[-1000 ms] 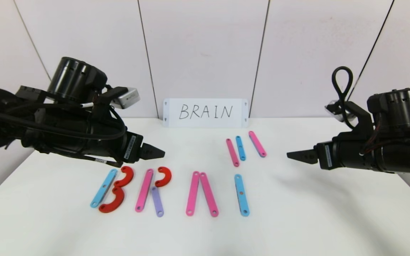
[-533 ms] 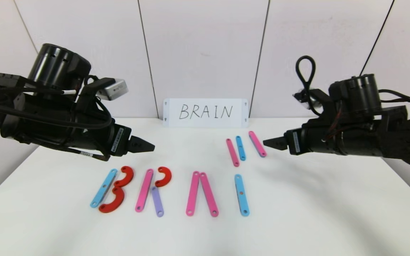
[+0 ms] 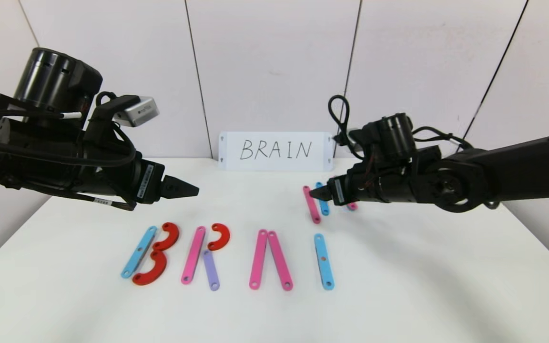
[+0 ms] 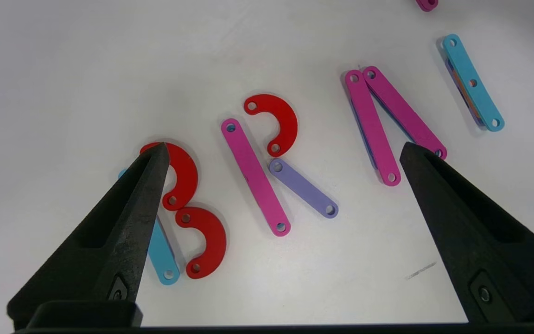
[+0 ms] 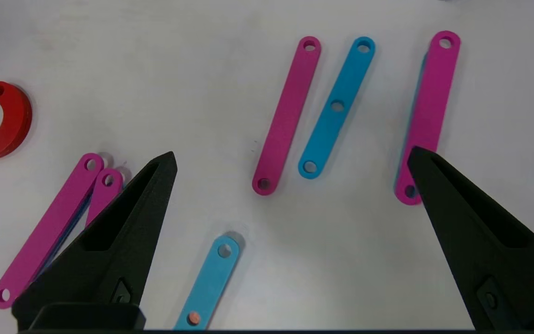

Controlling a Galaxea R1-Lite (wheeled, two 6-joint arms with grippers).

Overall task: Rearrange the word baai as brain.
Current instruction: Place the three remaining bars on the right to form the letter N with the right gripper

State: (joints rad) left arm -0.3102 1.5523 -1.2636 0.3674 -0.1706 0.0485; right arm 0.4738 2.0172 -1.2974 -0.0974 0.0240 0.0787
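The word lies on the white table point(image 3: 398, 286) in flat pieces. A blue strip point(image 3: 138, 252) and two red curves point(image 3: 168, 237) make a B. A pink strip point(image 3: 193, 255), a red curve point(image 3: 219, 237) and a purple strip point(image 3: 210, 269) make an R. Two pink strips point(image 3: 259, 259) lean together, and a blue strip point(image 3: 323, 261) stands alone. My right gripper point(image 3: 324, 193) hovers open over three spare strips: pink point(image 5: 288, 116), blue point(image 5: 336, 106) and pink point(image 5: 429, 111). My left gripper point(image 3: 186, 190) hangs open and empty above and behind the B and R point(image 4: 283, 146).
A white card point(image 3: 275, 151) with handwritten BRAIN leans on the back wall. The right arm point(image 3: 493, 176) stretches in from the right over the table. Bare table lies right of the lone blue strip and along the front edge.
The right arm has swung left and forward from the table's right side, and its gripper is now over the spare strips. The left arm has drawn back to the left and risen slightly.
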